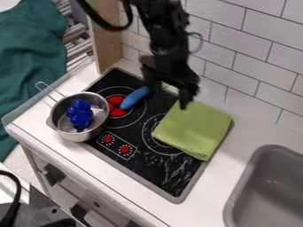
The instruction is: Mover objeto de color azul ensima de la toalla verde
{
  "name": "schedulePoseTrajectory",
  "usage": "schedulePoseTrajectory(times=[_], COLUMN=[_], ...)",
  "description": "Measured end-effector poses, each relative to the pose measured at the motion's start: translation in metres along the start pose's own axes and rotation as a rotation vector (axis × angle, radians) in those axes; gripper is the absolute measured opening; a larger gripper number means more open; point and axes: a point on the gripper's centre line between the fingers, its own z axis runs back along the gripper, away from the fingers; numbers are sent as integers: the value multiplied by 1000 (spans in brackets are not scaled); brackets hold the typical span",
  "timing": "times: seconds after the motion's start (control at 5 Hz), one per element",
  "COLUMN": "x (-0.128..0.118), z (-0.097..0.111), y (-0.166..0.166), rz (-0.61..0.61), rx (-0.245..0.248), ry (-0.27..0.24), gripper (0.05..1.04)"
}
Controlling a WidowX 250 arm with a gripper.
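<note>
Being held wide open above the stove (145, 165), the gripper (170, 97) is presumably readied for grasping; either the blue object (135, 98) lying across the burner (116, 111) or the dark-blue toy (80, 115) contained by the pot (70, 134) is meant for the green towel (195, 128).

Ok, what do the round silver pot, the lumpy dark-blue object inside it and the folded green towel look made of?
The silver pot is probably metal, smooth with a grey sheen. The dark-blue object may be plastic or rubber, slightly glossy, with small highlights. The green towel looks like fabric: matte, with soft folded edges.
</note>
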Motion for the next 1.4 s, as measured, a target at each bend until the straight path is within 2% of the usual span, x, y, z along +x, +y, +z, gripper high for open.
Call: schedulePoseTrajectory(times=[0.2,0.4,0.6,0.8,1.0,1.2,1.4], x=[9,12,-6,-17,-16,-6,4], z=[-3,-13,-34,-53,-64,-67,-69], y=[30,58,67,70,69,72,74], rz=[12,16,-7,-19,-65,-44,-24], rx=[38,60,25,-20,-78,-53,-31], ry=[11,65,166,217,257,196,129], gripper=[999,999,999,999,999,999,952])
